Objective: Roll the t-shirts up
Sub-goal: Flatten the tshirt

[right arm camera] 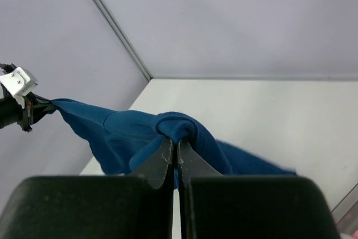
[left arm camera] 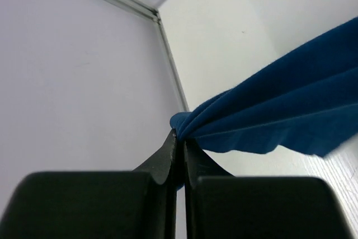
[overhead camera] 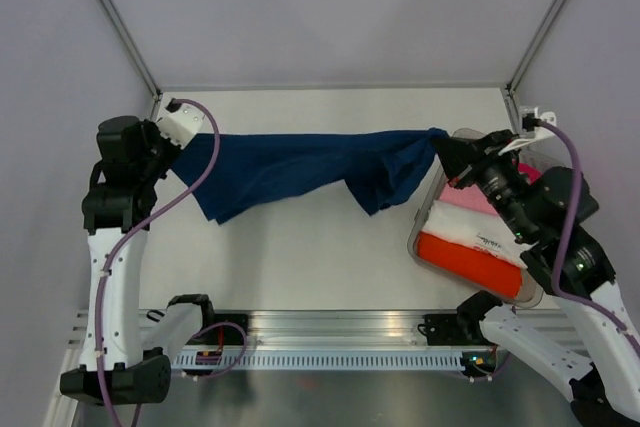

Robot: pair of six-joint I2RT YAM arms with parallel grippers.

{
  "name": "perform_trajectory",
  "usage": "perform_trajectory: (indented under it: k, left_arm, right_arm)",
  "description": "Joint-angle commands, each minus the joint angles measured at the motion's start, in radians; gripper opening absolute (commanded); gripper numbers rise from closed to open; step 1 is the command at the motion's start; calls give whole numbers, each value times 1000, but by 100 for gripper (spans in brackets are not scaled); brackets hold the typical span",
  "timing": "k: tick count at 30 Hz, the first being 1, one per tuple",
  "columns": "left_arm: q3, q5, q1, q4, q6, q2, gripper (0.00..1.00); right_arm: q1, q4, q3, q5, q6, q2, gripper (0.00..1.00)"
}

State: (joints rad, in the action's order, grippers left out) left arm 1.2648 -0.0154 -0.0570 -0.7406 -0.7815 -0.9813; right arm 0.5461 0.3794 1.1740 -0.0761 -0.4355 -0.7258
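Observation:
A navy blue t-shirt [overhead camera: 300,172] hangs stretched in the air between both grippers, above the white table [overhead camera: 300,257]. My left gripper [overhead camera: 190,142] is shut on its left end; in the left wrist view the gripper [left arm camera: 180,138] pinches a bunched fold of the shirt [left arm camera: 279,110]. My right gripper [overhead camera: 440,139] is shut on the right end; in the right wrist view the gripper [right arm camera: 174,148] pinches a rolled fold of the shirt [right arm camera: 123,132]. The middle sags, with two corners drooping toward the table. No chest print shows.
A clear bin [overhead camera: 418,237] stands at the right, under my right arm, holding folded shirts: orange [overhead camera: 470,262], white [overhead camera: 475,227] and pink [overhead camera: 470,199]. Walls enclose the table at left, back and right. A metal rail [overhead camera: 330,332] runs along the near edge.

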Motion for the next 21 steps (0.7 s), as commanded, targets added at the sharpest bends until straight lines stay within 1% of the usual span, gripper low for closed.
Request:
perform_trajectory:
  k: [1,3,5,7,9,10,11,12,13,14,15,16,17,18,19,20,21]
  left_arm:
    - [61,-4,-3,-161,42,-13,2]
    - [62,-21,-3,-160,45,-17,2]
    - [64,-5,-3,-157,51,-32,2]
    - [71,11,-3,-149,63,-55,2]
    - [99,54,2,-126,105,-109,2]
    - [114,58,5,-120,140,-134,2]
    - [160,80,16,-118,157,-187,2]
    - [188,92,25,-117,177,-212,2]
    - [215,100,37,-114,221,-233,2]
    - [270,106,75,-83,243,-275,2]
    - [294,95,92,-59,261,-292,2]
    - [333,57,126,-27,289,-312,2]
    - [349,34,140,6,298,-347,2]
    - [364,20,149,82,306,-370,2]
    - [408,-42,157,113,320,-394,2]
    - [441,-78,157,141,327,-420,2]
    - [480,-122,157,194,337,-481,2]
  right_arm:
    - [0,119,50,-39,52,-29,0]
    - [-2,110,39,-42,55,-44,0]
    - [-2,83,26,-57,64,-84,0]
    - [-2,58,30,-67,73,-170,0]
    - [0,15,78,-57,98,-252,0]
    - [-2,-6,108,-50,107,-350,0]
    - [-12,-16,187,-21,121,-403,0]
    - [-18,-22,237,-13,123,-508,0]
    - [-31,-39,290,1,123,-558,0]
    - [-60,-52,403,28,113,-605,0]
    - [-77,-72,462,35,107,-691,0]
    - [-92,-114,575,38,101,-733,0]
    - [-115,-135,631,35,96,-771,0]
    - [-123,-158,685,30,84,-843,0]
    - [-139,-189,801,26,77,-878,0]
    - [-149,-197,864,18,67,-944,0]
    - [-158,-197,933,19,40,-980,0]
